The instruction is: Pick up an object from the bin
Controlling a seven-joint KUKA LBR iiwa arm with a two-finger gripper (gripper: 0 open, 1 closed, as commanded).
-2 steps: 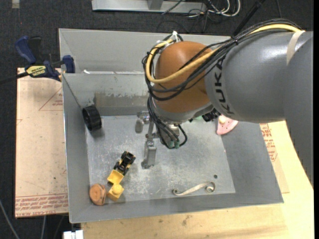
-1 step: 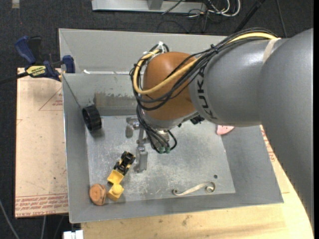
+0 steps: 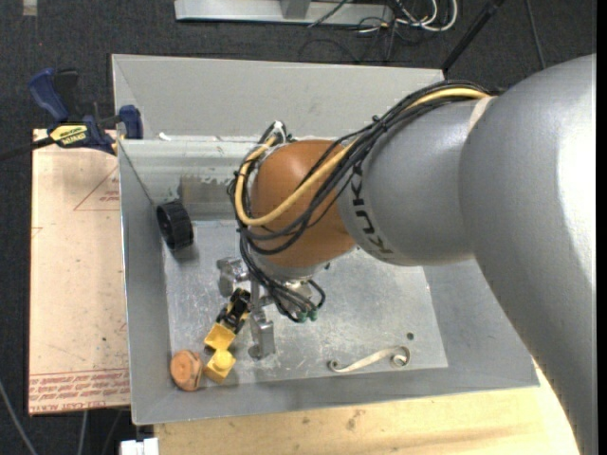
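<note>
Low over scratched grey floor of bin (image 3: 379, 301): gripper (image 3: 245, 322), how far open and whether holding anything impossible to tell. Just beside its tip: yellow blocky piece (image 3: 220, 349); past that, brown round lump (image 3: 187, 370). Dark carpet (image 3: 57, 27) around.

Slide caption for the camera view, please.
Pincer low over yellow blocks, lower left of bin, brown lump beside them; black wheel and bent metal piece elsewhere.

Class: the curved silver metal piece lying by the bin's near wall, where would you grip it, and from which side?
Take the silver piece at its thin middle, from straight above, closing across its width: it lies flat on the bin floor, clear of other things.
</note>
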